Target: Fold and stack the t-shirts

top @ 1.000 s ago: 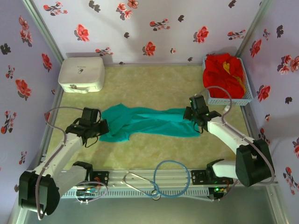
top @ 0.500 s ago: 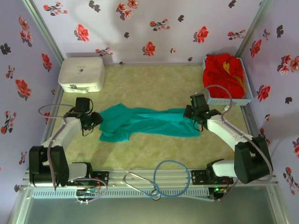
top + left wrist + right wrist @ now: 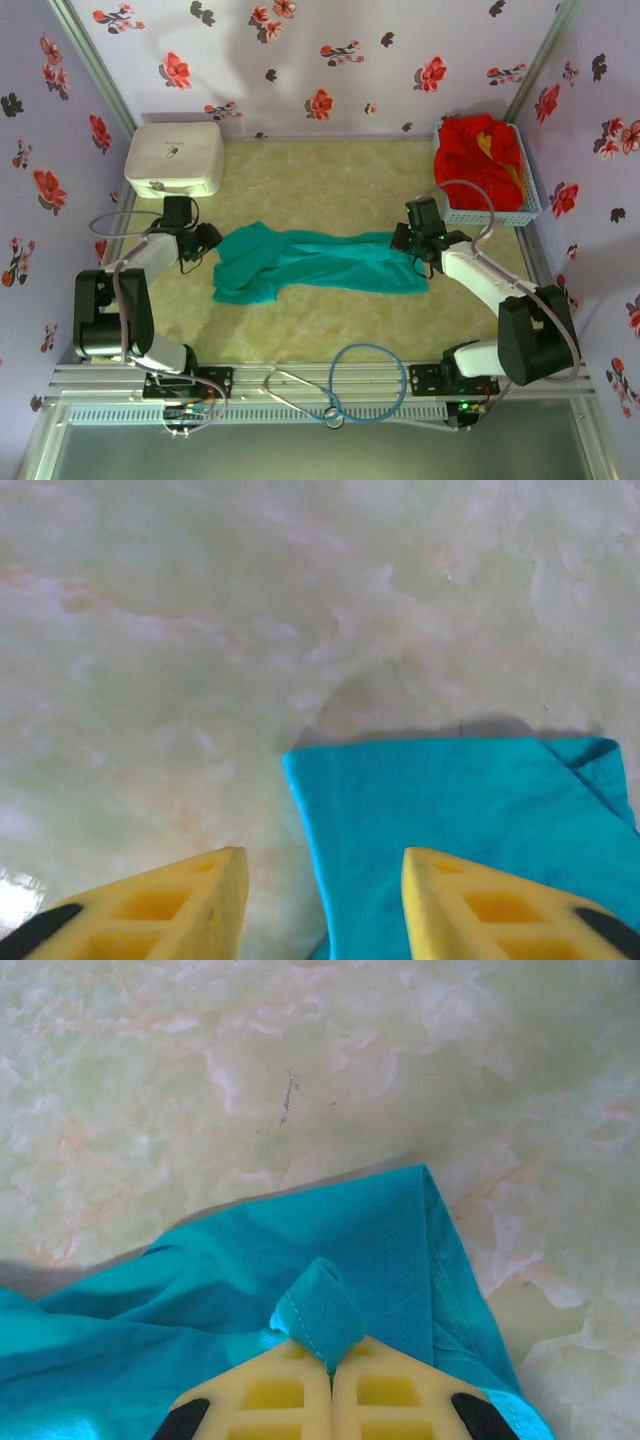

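Red t-shirts (image 3: 480, 160), perhaps several, fill basket (image 3: 500, 215)

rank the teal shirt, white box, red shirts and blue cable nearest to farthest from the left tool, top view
From the left tool:
1. teal shirt, just to its right
2. white box, back left corner
3. blue cable, front edge, middle
4. red shirts, back right corner

white plastic box (image 3: 174, 159): far-left corner of the marbled bench (image 3: 330, 180) | lattice basket (image 3: 500, 217): far-right corner | blue cable loop (image 3: 373, 346): near edge, middle
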You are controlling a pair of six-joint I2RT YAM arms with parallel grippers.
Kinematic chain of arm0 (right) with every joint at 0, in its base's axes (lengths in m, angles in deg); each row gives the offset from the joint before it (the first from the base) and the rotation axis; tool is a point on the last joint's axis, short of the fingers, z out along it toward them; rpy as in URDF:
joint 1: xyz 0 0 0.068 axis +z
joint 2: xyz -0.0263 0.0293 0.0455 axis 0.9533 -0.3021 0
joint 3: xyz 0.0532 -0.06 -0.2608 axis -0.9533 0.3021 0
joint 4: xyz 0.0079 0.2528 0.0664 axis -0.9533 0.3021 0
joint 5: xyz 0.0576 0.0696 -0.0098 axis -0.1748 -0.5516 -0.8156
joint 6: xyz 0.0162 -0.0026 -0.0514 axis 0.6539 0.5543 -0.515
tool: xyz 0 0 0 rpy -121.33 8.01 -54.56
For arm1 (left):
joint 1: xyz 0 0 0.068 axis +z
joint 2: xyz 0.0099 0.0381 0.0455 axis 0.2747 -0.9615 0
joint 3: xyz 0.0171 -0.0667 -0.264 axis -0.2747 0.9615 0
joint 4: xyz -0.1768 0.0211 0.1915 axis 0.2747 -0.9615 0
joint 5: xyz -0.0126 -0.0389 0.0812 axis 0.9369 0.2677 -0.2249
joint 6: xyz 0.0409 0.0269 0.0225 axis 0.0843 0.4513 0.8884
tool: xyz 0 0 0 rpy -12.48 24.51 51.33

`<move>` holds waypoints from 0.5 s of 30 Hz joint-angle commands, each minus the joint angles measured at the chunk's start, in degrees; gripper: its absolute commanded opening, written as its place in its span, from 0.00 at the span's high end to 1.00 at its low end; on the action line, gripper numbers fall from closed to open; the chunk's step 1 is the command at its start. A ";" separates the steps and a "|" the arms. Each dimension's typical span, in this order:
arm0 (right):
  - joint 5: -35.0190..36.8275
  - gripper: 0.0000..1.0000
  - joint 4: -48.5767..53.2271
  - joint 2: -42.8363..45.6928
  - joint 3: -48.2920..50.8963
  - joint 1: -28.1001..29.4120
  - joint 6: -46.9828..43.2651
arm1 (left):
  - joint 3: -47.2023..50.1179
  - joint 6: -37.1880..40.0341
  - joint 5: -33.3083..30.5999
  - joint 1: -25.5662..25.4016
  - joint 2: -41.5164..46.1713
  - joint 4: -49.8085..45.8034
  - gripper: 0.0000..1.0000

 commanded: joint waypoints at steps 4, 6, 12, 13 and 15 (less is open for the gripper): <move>-0.43 1.00 -0.73 -0.52 -1.43 -0.47 -0.23 | -2.07 -1.38 2.81 0.50 -5.68 2.88 0.61; -0.47 1.00 -0.93 -0.55 -1.43 -0.54 -0.12 | -1.84 -1.33 2.81 0.53 -5.95 2.68 0.60; -0.52 1.00 -2.01 -0.72 -1.18 -0.61 0.36 | -1.31 -2.25 2.97 0.59 -8.11 4.95 0.64; -0.28 1.00 -2.07 -0.62 -1.26 -0.57 0.30 | -1.48 -2.47 3.43 0.58 -8.89 5.65 0.68; 0.08 1.00 -1.91 -0.72 -1.67 -0.64 0.11 | -2.18 -3.06 4.39 0.54 -10.09 7.13 0.76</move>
